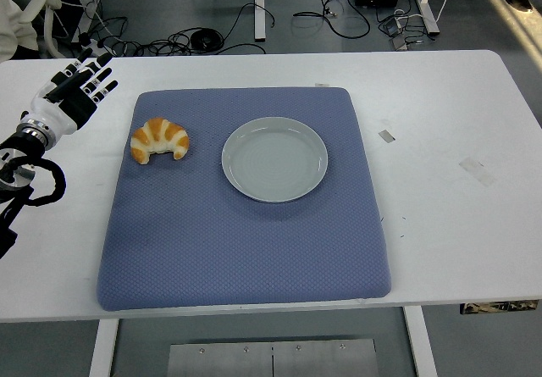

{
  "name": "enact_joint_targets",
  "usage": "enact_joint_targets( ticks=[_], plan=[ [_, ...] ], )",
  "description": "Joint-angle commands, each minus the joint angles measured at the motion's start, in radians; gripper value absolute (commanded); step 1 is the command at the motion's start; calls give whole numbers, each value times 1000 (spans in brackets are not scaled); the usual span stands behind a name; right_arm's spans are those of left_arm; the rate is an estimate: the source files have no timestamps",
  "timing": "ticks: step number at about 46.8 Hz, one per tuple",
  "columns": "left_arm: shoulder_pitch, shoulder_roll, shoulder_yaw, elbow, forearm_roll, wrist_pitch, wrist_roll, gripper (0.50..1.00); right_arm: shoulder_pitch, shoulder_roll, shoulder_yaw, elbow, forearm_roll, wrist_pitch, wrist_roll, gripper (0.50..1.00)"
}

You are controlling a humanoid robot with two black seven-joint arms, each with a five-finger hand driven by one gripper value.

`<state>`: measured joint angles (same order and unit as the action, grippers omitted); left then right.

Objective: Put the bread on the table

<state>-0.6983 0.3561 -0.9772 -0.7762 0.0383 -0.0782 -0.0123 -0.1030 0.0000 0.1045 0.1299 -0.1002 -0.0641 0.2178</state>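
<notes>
A golden croissant (159,141) lies on the blue mat (246,241), near the mat's left edge and left of the empty grey plate (274,158). My left hand (74,93) is over the white table at the far left, well left of the croissant and apart from it. Its fingers are spread and hold nothing. The right arm is out of view.
The white table (449,182) has bare surface right of the mat, with small tape marks (386,135) on it. Cables and table legs lie on the floor beyond the far edge.
</notes>
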Motion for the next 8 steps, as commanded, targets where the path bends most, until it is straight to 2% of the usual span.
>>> enact_joint_targets(
  ticks=[1,8],
  plan=[
    [2,1,0,0,0,0,0,984,0,0,0,-4,-1,0,0,1000],
    [6,6,0,0,0,-2,0,984,6,0,-2,-6,0,0,0,1000]
  ],
)
